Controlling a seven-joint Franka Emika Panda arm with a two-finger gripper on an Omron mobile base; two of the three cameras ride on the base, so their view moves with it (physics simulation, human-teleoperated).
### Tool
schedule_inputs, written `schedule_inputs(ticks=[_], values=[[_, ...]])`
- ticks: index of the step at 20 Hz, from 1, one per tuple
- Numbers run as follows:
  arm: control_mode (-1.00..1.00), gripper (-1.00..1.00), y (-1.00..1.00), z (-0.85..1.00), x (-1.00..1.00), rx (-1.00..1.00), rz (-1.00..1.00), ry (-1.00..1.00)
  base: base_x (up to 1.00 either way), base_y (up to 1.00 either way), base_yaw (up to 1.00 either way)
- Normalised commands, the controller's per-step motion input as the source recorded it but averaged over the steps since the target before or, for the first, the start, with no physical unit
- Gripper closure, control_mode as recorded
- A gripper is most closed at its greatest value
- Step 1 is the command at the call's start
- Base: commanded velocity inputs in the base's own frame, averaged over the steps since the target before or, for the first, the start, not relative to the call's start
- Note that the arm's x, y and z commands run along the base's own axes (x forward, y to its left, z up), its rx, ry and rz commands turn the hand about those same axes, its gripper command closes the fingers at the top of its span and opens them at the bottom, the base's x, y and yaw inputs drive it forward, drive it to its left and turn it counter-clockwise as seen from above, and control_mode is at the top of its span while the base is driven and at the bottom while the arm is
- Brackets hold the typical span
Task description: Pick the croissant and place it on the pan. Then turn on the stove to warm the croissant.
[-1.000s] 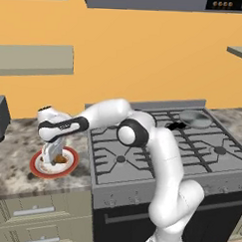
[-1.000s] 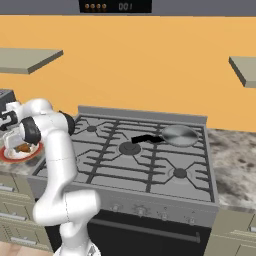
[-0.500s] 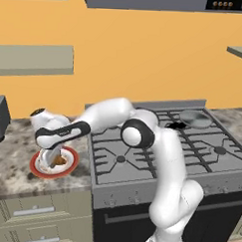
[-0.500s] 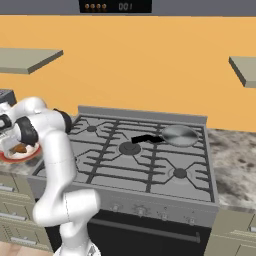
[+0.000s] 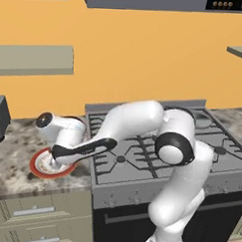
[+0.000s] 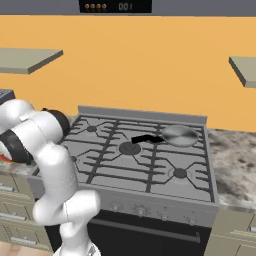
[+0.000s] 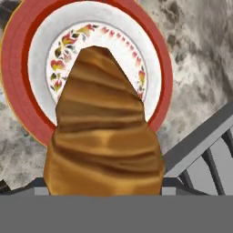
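croissant: one, sitting very close to the hand camera and looming large over the red-rimmed plate; it is looking lifted off the plate's face, though whether it is quite clear of the plate cannot be told.

handling: judging by the ridged golden crust, it is likely light, soft and flaky, crushing under a hard squeeze; the thick middle of the crescent is looking like the best place to hold, not the thin tip.

fingers: their tips are lying under the pastry's wide end at the bottom of the hand view, so their spread cannot be read; given how the croissant is riding with the hand, they are probably pinching it, but that is a judgement.

gripper: hanging low over the plate at the left of the stove, with the arm reaching far across from the base.

plate: one, white with a flowered ring and a red rim, resting on the speckled tabletop just beside the stove's edge.

pan: one, grey with a short black handle pointing left, sitting on the stove's rear right grate, well apart from the plate.

stove: one, with several round burners under dark grates and small knobs along the front; no flame is showing.

step in hand: carrying the croissant from the plate toward the pan is appearing to be just beginning; the knob is waiting untouched.
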Motion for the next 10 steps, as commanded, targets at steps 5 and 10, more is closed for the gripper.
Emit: schedule_inputs(ticks=[5,10], values=[[-1.00,1.00,-0.68,1.00,-0.11,0.15,-0.20,-0.06,0.00,0.00,0.00],[-1.00,1.00,-0.81,0.99,-0.27,0.22,-0.17,0.06,0.00,0.00,0.00]])
